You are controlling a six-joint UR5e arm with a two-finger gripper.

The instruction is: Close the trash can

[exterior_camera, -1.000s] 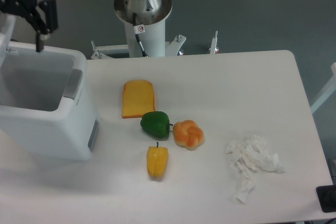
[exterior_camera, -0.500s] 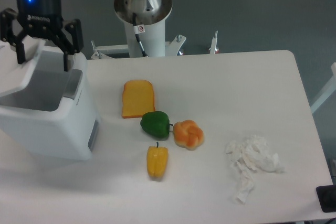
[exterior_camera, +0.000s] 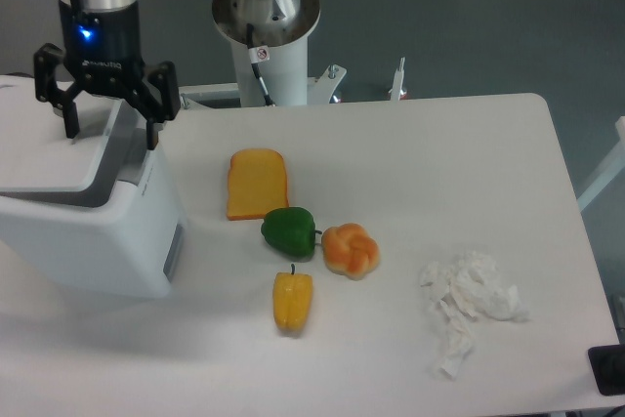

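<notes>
Trash can (exterior_camera: 83, 231) at 9 o'clock on the table (exterior_camera: 469, 144), against the left edge of the view; white boxy body with a grey side panel facing 3 o'clock, flat white lid (exterior_camera: 44, 148) lying tilted over the opening, not seated flush, a dark gap showing along its right edge. Gripper (exterior_camera: 109, 129) directly above the can's rear right part, at roughly 10 o'clock in the scene, fingers pointing down and spread wide, nothing between them; whether the fingertips touch the lid cannot be told. Slice of toast (exterior_camera: 257, 184) near the table centre, just right of the can. Green pepper (exterior_camera: 289, 230) at 5 o'clock from the toast, touching or nearly touching the orange bun (exterior_camera: 351, 250) on its right; yellow pepper (exterior_camera: 292, 301) just below the green one. Crumpled white tissue (exterior_camera: 469, 305) at 4 o'clock, well apart from the foods
</notes>
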